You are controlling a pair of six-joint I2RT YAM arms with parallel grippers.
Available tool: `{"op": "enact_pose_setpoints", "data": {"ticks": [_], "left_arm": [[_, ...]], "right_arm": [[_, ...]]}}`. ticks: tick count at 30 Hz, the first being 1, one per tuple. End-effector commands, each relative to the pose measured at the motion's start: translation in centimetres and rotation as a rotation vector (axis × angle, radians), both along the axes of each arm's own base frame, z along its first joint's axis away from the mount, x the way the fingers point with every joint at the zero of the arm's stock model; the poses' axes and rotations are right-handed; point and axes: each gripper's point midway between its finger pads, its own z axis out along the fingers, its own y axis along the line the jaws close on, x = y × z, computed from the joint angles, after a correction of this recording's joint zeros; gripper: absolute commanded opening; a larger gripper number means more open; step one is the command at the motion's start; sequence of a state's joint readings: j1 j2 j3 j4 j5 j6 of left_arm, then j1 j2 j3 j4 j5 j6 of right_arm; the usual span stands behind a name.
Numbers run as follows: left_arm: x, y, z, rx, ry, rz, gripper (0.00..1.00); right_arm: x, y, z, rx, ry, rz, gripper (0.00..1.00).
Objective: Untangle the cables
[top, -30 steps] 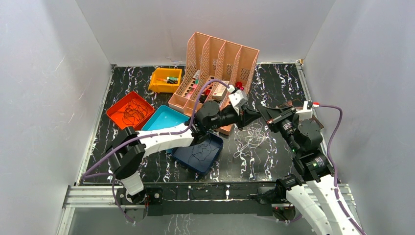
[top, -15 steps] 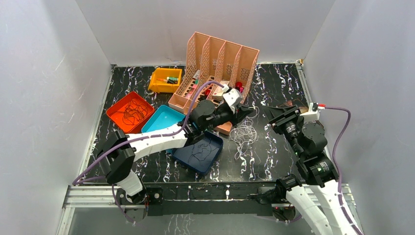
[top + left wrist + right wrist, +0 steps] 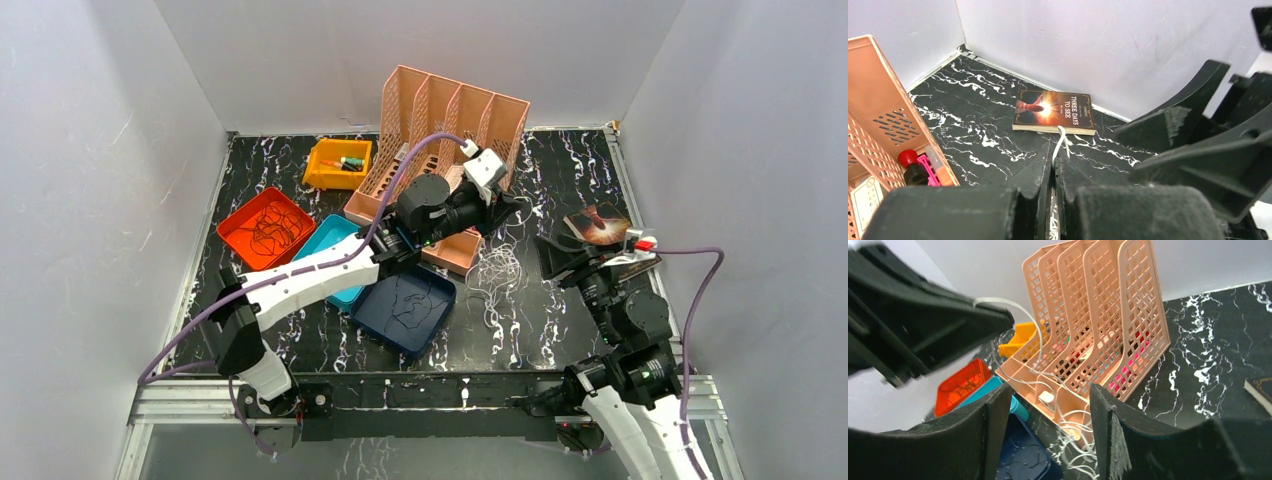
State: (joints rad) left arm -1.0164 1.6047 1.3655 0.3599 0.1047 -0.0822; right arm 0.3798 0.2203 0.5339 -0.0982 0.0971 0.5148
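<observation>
Top external view: on bench (image 3: 570, 165), at 5 o'clock from peach rack (image 3: 430, 110), white cables (image 3: 500, 272) heaped; left end effector (image 3: 508, 207) pinching one strand (image 3: 1060, 132) aloft; right end effector (image 3: 1048, 395) spread, empty. Risks: dragging whole clump up, snagging rack lattice, losing the thin strand.

The right hand (image 3: 1048, 392) has opened and drawn back; the left hand (image 3: 1053, 162) (white cable (image 3: 1063, 141) pinched) has risen.
</observation>
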Motion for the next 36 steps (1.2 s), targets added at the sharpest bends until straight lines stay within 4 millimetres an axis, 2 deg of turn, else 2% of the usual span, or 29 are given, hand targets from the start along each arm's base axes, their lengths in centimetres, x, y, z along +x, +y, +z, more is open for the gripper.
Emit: {"op": "enact_pose_setpoints", "data": {"ticks": [1, 6, 11, 15, 18, 24, 27, 32, 36], "left_arm": [[-0.8, 1.2, 3.4, -0.036, 0.038, 0.002, 0.0], [-1.0, 1.5, 4.9, -0.056, 0.041, 0.007, 0.0], [-1.0, 1.7, 5.7, -0.064, 0.039, 0.01, 0.0], [-1.1, 1.7, 6.3, -0.071, 0.042, 0.007, 0.0], [-1.3, 1.7, 6.5, -0.066, 0.042, -0.001, 0.0], [-1.4, 2.0, 7.3, -0.079, 0.04, 0.0, 0.0], [-1.6, 1.8, 7.7, -0.081, 0.045, -0.011, 0.0], [-2.4, 1.4, 9.0, -0.09, 0.064, -0.061, 0.0], [-3.4, 1.6, 11.0, -0.113, 0.067, -0.098, 0.0]], "right_arm": [[-0.6, 1.5, 3.3, -0.148, -0.237, 0.084, 0.71], [-0.4, 3.9, 2.2, -0.314, -0.246, 0.225, 0.86], [-0.1, 4.9, 1.3, -0.395, -0.286, 0.28, 0.98], [0.8, 5.2, 0.5, -0.365, -0.292, 0.268, 0.98], [1.5, 5.2, 0.3, -0.341, -0.293, 0.251, 0.97], [2.6, 6.9, 0.1, -0.346, -0.31, 0.32, 0.96], [3.7, 7.3, -0.2, -0.34, -0.3, 0.32, 0.93], [6.6, 6.3, -1.6, -0.292, -0.224, 0.206, 0.81], [7.8, 6.9, -3.4, -0.236, -0.164, 0.214, 0.69]]}}
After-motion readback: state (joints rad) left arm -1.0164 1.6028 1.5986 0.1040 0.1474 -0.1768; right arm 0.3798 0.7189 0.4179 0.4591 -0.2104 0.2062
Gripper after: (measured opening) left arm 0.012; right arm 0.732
